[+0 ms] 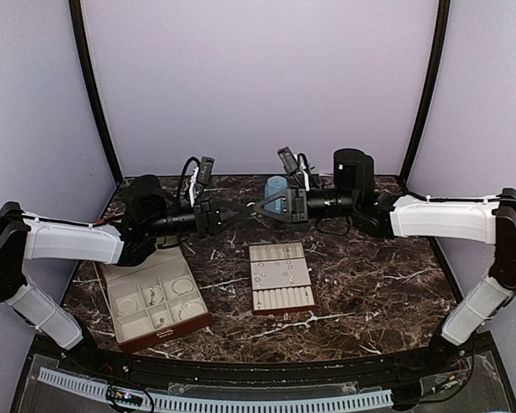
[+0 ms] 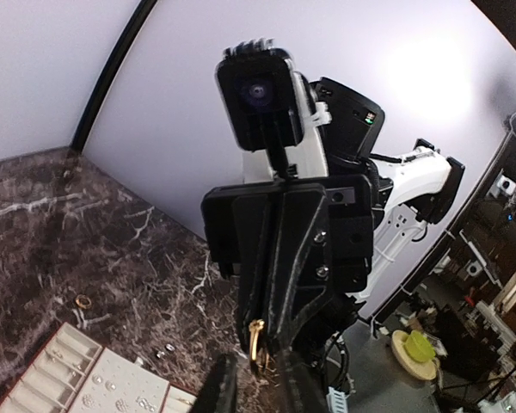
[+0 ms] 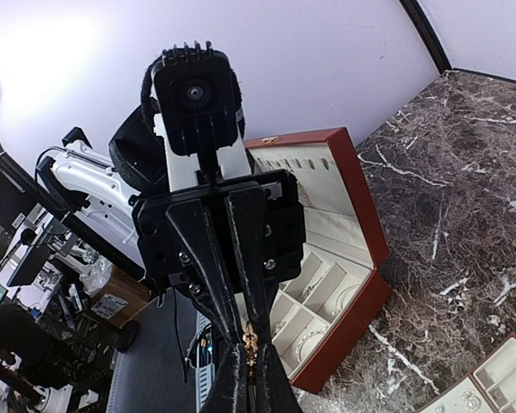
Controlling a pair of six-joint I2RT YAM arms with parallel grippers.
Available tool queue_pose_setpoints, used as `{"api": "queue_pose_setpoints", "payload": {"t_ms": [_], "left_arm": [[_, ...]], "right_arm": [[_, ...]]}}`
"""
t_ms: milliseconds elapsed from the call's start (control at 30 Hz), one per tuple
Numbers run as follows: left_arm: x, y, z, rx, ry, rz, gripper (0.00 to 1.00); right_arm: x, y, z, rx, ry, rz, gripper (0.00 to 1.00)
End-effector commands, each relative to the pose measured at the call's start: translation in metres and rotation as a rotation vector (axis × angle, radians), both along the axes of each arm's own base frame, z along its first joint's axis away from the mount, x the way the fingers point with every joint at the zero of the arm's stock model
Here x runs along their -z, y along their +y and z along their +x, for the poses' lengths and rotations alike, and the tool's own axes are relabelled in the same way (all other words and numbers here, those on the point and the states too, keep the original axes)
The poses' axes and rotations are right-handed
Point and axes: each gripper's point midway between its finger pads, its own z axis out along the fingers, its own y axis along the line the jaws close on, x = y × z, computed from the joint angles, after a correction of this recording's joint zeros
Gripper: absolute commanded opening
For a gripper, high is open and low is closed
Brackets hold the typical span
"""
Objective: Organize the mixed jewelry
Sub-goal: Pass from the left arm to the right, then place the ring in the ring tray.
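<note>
Left gripper [image 1: 237, 213]: held above the table [image 1: 370, 275] in the middle of the top view, pointed toward frame right. Jaws are set narrow, with the tips parting from a gold-coloured piece [image 3: 249, 337].
Right gripper [image 1: 260, 207]: pointed toward frame left, tip to tip with the left gripper. Jaws are narrow and pinched on the same piece.
Gold-coloured piece: tiny, carried in the air by the right gripper's tips, seen low-centre in both wrist views. Its shape is too small to be made out.
Box [image 1: 170, 332]: reddish-brown with cream lining, lid stood open. It is placed at lower left of the top view, under the left arm.
Box contents: a large hoop [image 1: 130, 303] is seen in a left-side compartment and a thin ring [image 1: 189, 308] in a right-side one. The other compartments cannot be read.
Tray [image 1: 279, 298]: cream, slotted, placed lower centre of the top view, near the box but apart from it.
Tray contents: small studs [image 1: 271, 275] are dotted over the flat middle panel. Their count cannot be told.
Loose ring [image 2: 82, 300]: gold-coloured, lying on bare marble at centre left of the left wrist view, apart from the tray.
Loose studs [image 2: 161, 351]: tiny pieces on the marble just beside the tray edge.
Blue cup [image 1: 277, 186]: stood at the back of the table, behind the right gripper.
</note>
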Motion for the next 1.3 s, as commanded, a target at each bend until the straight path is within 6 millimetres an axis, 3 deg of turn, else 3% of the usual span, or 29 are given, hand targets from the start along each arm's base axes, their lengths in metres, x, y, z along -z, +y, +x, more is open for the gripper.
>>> {"api": "queue_pose_setpoints", "payload": {"t_ms": [0, 67, 267, 367, 500, 567, 667, 767, 833, 1067, 1267], "left_arm": [[-0.014, 0.005, 0.0, -0.033, -0.079, 0.016, 0.43], [-0.017, 0.009, 0.005, -0.075, -0.128, 0.07, 0.6], [-0.043, 0.055, 0.034, -0.273, -0.276, 0.224, 0.78], [-0.058, 0.077, 0.05, -0.325, -0.305, 0.294, 0.79], [-0.067, 0.105, 0.079, -0.4, -0.281, 0.379, 0.82], [-0.061, 0.131, 0.099, -0.471, -0.231, 0.434, 0.82], [-0.057, 0.186, 0.126, -0.628, -0.153, 0.44, 0.82], [-0.046, 0.225, 0.13, -0.723, -0.097, 0.414, 0.82], [-0.035, 0.238, 0.129, -0.765, -0.084, 0.432, 0.83], [-0.028, 0.25, 0.129, -0.819, -0.089, 0.482, 0.83], [-0.03, 0.253, 0.129, -0.834, -0.098, 0.494, 0.83]], "right_arm": [[-0.012, -0.003, 0.009, 0.077, -0.042, 0.002, 0.0], [-0.002, -0.01, 0.017, 0.145, -0.04, -0.065, 0.0], [0.044, -0.042, 0.019, 0.288, 0.012, -0.298, 0.0], [0.072, -0.059, 0.009, 0.349, 0.079, -0.41, 0.0], [0.114, -0.071, -0.02, 0.387, 0.2, -0.527, 0.0], [0.131, -0.075, -0.033, 0.412, 0.254, -0.581, 0.0], [0.156, -0.086, -0.043, 0.484, 0.325, -0.676, 0.0], [0.17, -0.095, -0.048, 0.547, 0.365, -0.75, 0.0], [0.176, -0.099, -0.049, 0.577, 0.38, -0.784, 0.0], [0.197, -0.106, -0.042, 0.65, 0.399, -0.873, 0.0], [0.204, -0.104, -0.033, 0.691, 0.395, -0.913, 0.0]]}}
